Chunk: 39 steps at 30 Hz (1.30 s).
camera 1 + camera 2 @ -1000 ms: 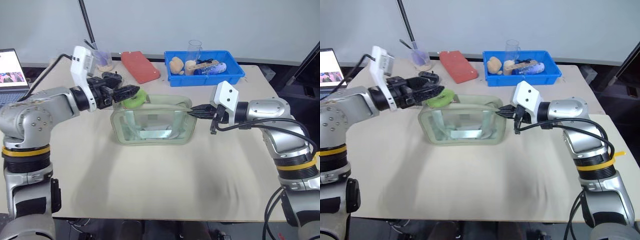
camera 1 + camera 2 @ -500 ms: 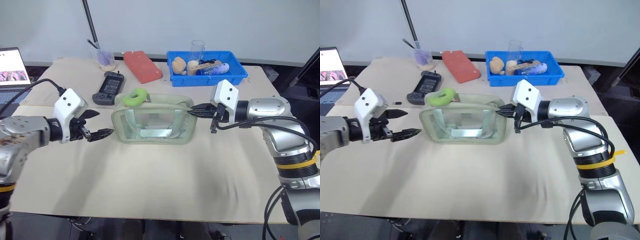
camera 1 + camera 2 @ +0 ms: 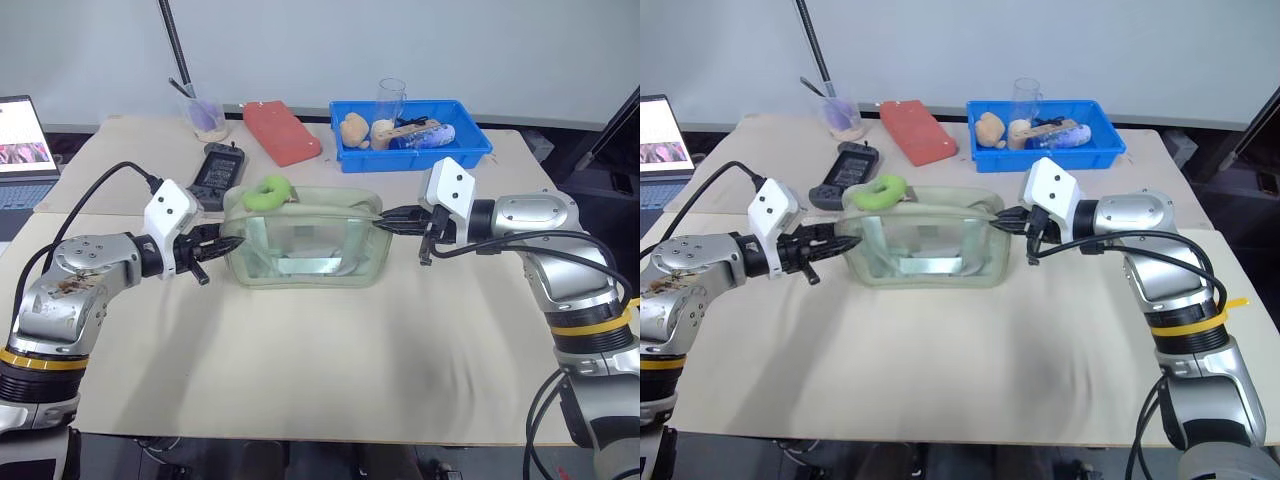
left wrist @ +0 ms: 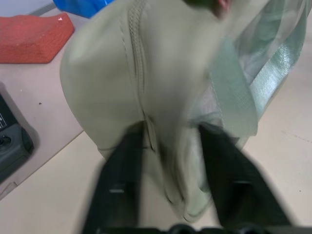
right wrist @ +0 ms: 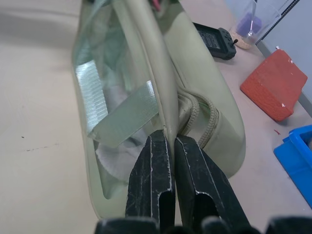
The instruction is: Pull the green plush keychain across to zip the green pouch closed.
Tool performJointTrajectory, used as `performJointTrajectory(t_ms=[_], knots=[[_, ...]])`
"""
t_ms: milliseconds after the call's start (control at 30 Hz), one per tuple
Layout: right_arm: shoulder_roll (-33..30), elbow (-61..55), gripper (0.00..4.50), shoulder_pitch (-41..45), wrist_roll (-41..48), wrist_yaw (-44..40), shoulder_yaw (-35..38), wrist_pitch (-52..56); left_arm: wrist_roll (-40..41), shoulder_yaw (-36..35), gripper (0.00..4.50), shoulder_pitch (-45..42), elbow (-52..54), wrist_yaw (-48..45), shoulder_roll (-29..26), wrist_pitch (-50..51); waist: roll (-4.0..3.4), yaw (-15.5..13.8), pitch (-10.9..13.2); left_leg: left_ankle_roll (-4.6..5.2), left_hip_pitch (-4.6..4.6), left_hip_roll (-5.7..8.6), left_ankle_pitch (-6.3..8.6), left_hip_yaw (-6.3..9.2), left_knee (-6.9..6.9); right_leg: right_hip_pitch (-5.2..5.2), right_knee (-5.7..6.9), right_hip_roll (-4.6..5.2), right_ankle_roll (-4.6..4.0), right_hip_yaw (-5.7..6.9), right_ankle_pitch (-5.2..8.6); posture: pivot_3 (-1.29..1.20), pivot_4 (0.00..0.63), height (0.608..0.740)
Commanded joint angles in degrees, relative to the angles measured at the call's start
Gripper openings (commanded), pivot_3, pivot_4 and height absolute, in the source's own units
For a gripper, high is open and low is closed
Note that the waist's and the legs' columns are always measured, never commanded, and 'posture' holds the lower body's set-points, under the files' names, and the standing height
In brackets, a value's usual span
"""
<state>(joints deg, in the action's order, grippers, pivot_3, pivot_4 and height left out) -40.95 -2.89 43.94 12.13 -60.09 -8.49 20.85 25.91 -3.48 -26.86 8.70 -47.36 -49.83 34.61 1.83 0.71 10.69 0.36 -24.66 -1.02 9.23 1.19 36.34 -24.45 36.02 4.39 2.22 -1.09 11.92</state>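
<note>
Both grippers at the green pouch [image 3: 305, 240] ends.
Right gripper [image 3: 383, 221] pinches one end's fabric; left gripper [image 3: 222, 243] straddles the opposite end, grip unclear.

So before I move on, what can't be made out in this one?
- Left wrist view: motion blur hides whether the left gripper actually pinches the green pouch end or just straddles it.
- Same view: the green plush keychain is cut off by the frame edge.
- Head views: the pouch's zipper teeth are too small to see, so how far it is zipped is unclear.
- Blue bin: some of its contents are too small to identify.
</note>
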Motion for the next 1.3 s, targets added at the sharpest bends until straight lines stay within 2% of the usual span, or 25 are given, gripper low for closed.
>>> performJointTrajectory(t_ms=[33, 67, 133, 300, 467, 500, 600, 800, 1067, 1167, 1300], knots=[[-0.9, -2.1, 0.00, 0.3, 0.4, -0.1, 1.9, -0.1, -2.1, -0.3, 0.04, -2.0, -0.9, -0.2, 0.4, -2.6, 0.00, -0.1, 0.0, 0.00, 0.00, 0.00, 0.00, 0.00, 0.01, 0.00, 0.00, 0.00, 0.01, 0.01, 0.01, 0.00, 0.150, 0.740], [-1.3, -2.2, 0.00, 0.5, 1.1, -0.8, 2.0, 0.8, -2.7, 0.0, 0.04, -2.3, -1.2, -0.2, 0.5, -2.9, 0.00, -0.1, 0.0, 0.00, 0.00, 0.00, 0.00, 0.00, 0.01, 0.01, 0.00, 0.00, 0.01, 0.01, 0.01, 0.00, 0.150, 0.740], [-2.8, -1.8, 0.83, 1.5, 1.3, -3.0, 1.8, 1.0, -3.7, 0.5, 0.00, -2.6, -1.8, -0.7, 0.6, -4.0, 0.00, -0.1, 0.0, 0.00, -0.01, 0.01, 0.00, 0.00, 0.01, 0.01, 0.00, 0.01, 0.00, 0.01, 0.00, 0.00, 0.150, 0.740], [-3.9, -0.3, 2.52, 7.6, 1.7, -6.0, 1.8, 1.1, -4.7, 0.8, 0.00, -2.7, -2.7, -1.8, 1.1, -5.2, -0.01, 0.2, 0.0, 0.00, 0.01, 0.01, 0.00, -0.01, 0.01, 0.00, 0.01, 0.00, 0.00, 0.00, 0.00, 0.00, 0.150, 0.740], [4.6, 0.3, 4.27, 14.4, 1.2, -2.0, -0.4, 0.4, -5.6, 1.0, 0.00, -3.4, -4.2, -2.6, 2.1, -6.4, -0.01, 0.4, 0.0, 0.00, 0.10, -0.10, 0.00, 0.00, -0.02, -0.02, 0.10, -0.10, -0.03, 0.00, 0.03, 0.00, 0.150, 0.740], [6.8, 0.7, 4.48, 15.2, 0.9, -1.2, -1.1, 0.3, -5.8, 1.0, 0.00, -3.5, -4.5, -2.8, 2.4, -6.7, -0.01, 0.4, 0.0, 0.00, 0.10, -0.11, 0.00, 0.01, -0.02, -0.01, 0.12, -0.13, -0.03, 0.01, 0.03, 0.00, 0.150, 0.740], [13.0, 3.0, 4.48, 17.2, -2.5, 2.0, -4.6, -1.9, -6.5, 1.3, 0.00, -3.8, -5.0, -3.3, 2.9, -7.4, -0.01, 0.3, 0.0, 0.00, 0.09, -0.09, 0.00, 0.02, -0.01, -0.01, 0.14, -0.11, -0.13, 0.01, -0.03, 0.00, 0.150, 0.740], [20.2, 9.0, 4.48, 18.6, -9.8, 4.8, -11.6, -9.6, -6.7, 1.3, 0.00, -3.7, -4.6, -3.6, 3.5, -7.5, -0.01, 0.0, 0.0, 0.00, 0.04, 0.00, 0.00, 0.03, 0.01, -0.01, 0.13, -0.02, -0.12, 0.03, -0.04, 0.00, 0.150, 0.740], [26.5, 16.7, 4.48, 21.8, -13.6, 6.1, -13.4, -15.0, -6.6, 1.2, 0.00, -2.1, -2.6, -3.4, 3.9, -7.0, -0.01, 0.0, 0.0, 0.00, 0.05, -0.02, 0.00, 0.09, 0.01, -0.02, 0.19, -0.06, -0.13, 0.06, -0.04, 0.00, 0.150, 0.740], [26.8, 18.2, 3.68, 22.3, -14.6, 5.7, -13.3, -16.4, -6.3, 1.0, 0.00, -1.6, -1.8, -3.2, 4.1, -6.6, -0.01, 0.0, 0.0, 0.00, 0.05, -0.01, 0.00, 0.10, 0.01, 0.00, 0.19, -0.05, -0.13, 0.09, -0.04, 0.00, 0.150, 0.740], [25.5, 20.3, 2.29, 22.3, -17.0, 5.1, -13.9, -19.7, -6.8, 0.9, 0.00, -1.0, -1.5, -2.8, 4.2, -6.9, -0.01, 0.0, 0.0, 0.00, 0.06, -0.01, 0.00, 0.11, 0.01, 0.00, 0.19, -0.05, -0.13, 0.10, -0.04, 0.00, 0.150, 0.740]])
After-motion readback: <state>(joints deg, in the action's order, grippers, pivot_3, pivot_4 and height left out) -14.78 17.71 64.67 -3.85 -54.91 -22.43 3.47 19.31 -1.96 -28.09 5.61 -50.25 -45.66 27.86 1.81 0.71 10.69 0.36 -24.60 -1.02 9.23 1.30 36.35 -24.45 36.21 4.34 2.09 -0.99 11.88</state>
